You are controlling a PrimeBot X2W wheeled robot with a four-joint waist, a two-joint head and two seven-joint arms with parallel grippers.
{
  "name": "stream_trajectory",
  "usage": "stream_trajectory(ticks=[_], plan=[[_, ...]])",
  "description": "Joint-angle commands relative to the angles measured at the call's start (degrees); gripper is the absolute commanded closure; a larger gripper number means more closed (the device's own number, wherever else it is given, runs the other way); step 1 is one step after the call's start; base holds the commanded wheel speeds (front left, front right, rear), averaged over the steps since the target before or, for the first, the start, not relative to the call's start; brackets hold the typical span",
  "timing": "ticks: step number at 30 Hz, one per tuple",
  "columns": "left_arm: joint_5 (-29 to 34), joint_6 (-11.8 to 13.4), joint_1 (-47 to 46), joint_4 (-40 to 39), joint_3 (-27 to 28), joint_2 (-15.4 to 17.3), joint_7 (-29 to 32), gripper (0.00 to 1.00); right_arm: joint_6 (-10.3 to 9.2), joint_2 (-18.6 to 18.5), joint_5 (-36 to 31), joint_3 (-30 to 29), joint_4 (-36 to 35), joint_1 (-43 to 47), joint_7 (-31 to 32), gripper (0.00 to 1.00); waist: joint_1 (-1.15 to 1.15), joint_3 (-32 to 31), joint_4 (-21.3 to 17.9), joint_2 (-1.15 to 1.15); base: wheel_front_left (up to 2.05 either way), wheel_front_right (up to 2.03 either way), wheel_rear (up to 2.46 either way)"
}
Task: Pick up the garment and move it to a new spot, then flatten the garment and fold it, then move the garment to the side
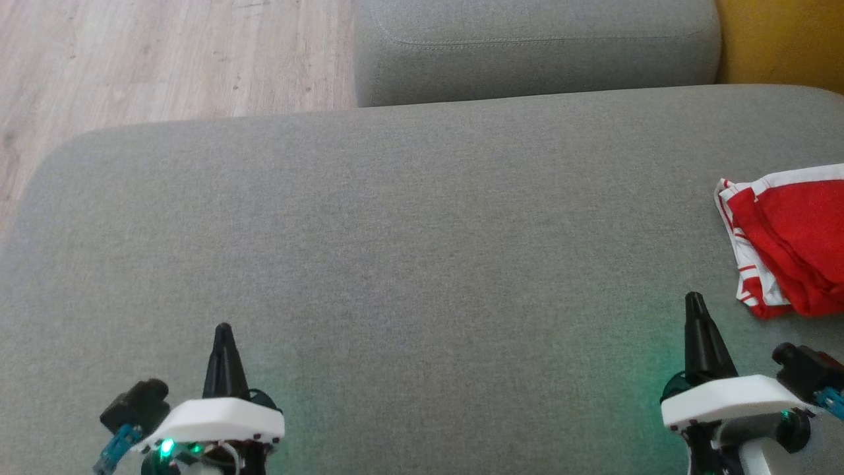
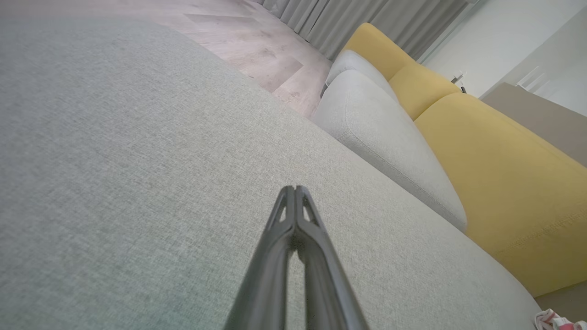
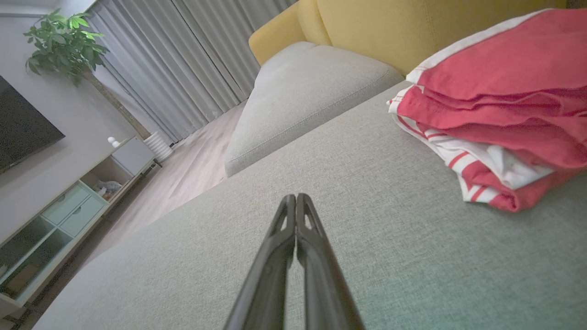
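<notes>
1. The left gripper point(image 1: 223, 328) has its two dark fingers pressed together and holds nothing. It sits over the near left part of the grey seat cushion point(image 1: 422, 218). In the left wrist view, the left gripper point(image 2: 295, 189) has its fingertips meeting above bare fabric.
2. The right gripper point(image 1: 693, 298) is also closed and empty, over the near right part of the same cushion. In the right wrist view, its tips point(image 3: 296, 197) meet with no gap between them. Whether either gripper touches the cushion cannot be told.
3. The garment point(image 1: 791, 244) is red with white bands and stripes. It lies folded in layers on the cushion's right side, toward the edge along the yellow backrest point(image 1: 784, 39). It is just beside the right gripper and clear of it, and well apart from the left gripper. The right wrist view shows its stacked layers point(image 3: 495, 105). The left wrist view catches only a corner of it point(image 2: 552, 319).
4. A second grey cushion point(image 1: 527, 53) butts against the far edge of the seat cushion.
5. A pale wooden floor point(image 1: 165, 59) lies beyond the cushion's far left corner.
6. In the right wrist view, grey curtains point(image 3: 183, 59) hang at the back of the room. A leafy plant point(image 3: 64, 41) and a dark screen point(image 3: 23, 133) are also there.
7. A low cabinet point(image 3: 69, 206) stands against the wall below the screen. One open compartment holds something too small to identify point(image 3: 107, 185).
</notes>
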Motion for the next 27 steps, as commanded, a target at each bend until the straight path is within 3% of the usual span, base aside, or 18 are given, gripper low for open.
stream_trajectory(ticks=[1, 27], plan=[[-1.7, -0.4, -2.6, -2.2, 1.6, 0.2, 0.4, 1.0, -0.01, -0.5, 2.2, -0.1, -2.1, -2.8, 0.6, 1.0, 0.0, 0.0, 0.0, 0.0, 0.0, 0.0, 0.0], [-15.8, -3.1, -2.7, -3.3, 5.7, 0.2, 4.8, 1.0, -0.02, -0.6, 20.2, -1.7, -2.8, -3.6, 4.8, 1.0, 0.0, -0.5, -0.6, 0.0, 0.0, 0.0, 0.0]])
